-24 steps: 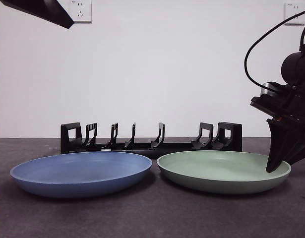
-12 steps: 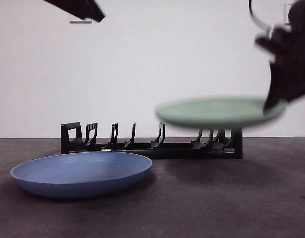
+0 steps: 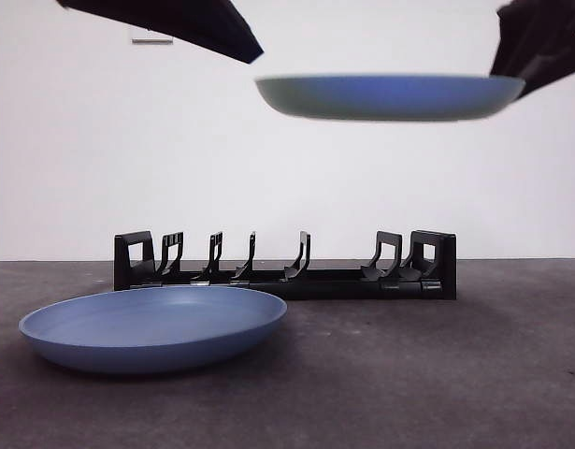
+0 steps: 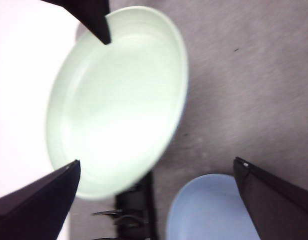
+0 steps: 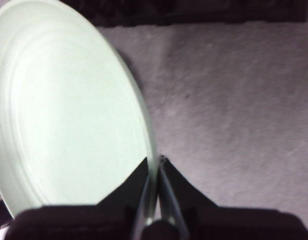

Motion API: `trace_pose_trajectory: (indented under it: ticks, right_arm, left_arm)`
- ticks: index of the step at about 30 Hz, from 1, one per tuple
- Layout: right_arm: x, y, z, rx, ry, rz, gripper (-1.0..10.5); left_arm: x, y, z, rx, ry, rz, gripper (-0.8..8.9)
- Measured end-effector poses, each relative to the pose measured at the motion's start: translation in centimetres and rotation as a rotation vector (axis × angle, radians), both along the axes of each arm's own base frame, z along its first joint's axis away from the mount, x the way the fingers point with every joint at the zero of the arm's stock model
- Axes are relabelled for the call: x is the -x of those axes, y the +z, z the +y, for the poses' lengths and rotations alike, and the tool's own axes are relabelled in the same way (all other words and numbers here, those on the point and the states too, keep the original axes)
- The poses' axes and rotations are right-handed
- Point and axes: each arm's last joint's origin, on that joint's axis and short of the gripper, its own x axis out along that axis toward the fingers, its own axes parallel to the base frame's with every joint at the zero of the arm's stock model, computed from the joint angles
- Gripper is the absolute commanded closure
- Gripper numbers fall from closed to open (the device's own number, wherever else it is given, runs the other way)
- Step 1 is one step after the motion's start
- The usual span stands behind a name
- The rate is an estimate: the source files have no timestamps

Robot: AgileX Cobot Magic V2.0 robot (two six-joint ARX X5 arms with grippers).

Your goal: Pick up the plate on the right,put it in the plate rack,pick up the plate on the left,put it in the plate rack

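Note:
My right gripper (image 5: 155,165) is shut on the rim of the pale green plate (image 5: 68,110) and holds it level, high above the plate rack (image 3: 287,267). From the front, the green plate (image 3: 390,96) looks dark and bluish underneath, with the right gripper (image 3: 511,79) at its right edge. My left gripper (image 4: 156,163) is open and holds nothing; its dark tip (image 3: 250,51) hangs just left of the plate's left edge. The blue plate (image 3: 154,325) lies flat on the table in front of the rack's left half.
The rack is long, low and black, with upright curved prongs and boxy ends, and it stands across the middle of the dark table (image 3: 437,374). A white wall rises behind it.
The green plate has risen from the table on the right to high above the rack, carried by my right gripper. My left arm has swung rightward to the plate's left edge.

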Motion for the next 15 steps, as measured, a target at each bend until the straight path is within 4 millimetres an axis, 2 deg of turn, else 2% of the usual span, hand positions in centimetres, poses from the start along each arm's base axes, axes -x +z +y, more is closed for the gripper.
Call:
trace_pose_trajectory:
  ticks: [4, 8, 9, 14, 15]
  right_arm:
    - [0.5, 0.4, 1.6, -0.010, 0.048, -0.010, 9.6]
    - [0.8, 0.4, 2.8, -0.021, 0.083, -0.002, 9.6]
    - [0.9, 0.4, 2.9, -0.021, 0.088, 0.000, 9.6]
    - [0.9, 0.5, 3.3, -0.033, 0.091, 0.004, 9.6]
    - [0.9, 0.5, 3.3, -0.039, 0.090, 0.000, 9.6]
  left_arm:
    - [0.0, -0.2, -0.5, -0.042, -0.006, -0.043, 2.54]
    - [0.0, -0.4, -0.6, -0.065, -0.015, -0.047, 2.63]
    - [0.0, -0.4, -0.6, -0.066, -0.016, -0.047, 2.94]
    - [0.0, -0.6, -0.5, -0.087, -0.019, -0.042, 6.09]
    - [0.1, -0.6, -0.4, -0.094, -0.019, -0.038, 6.47]
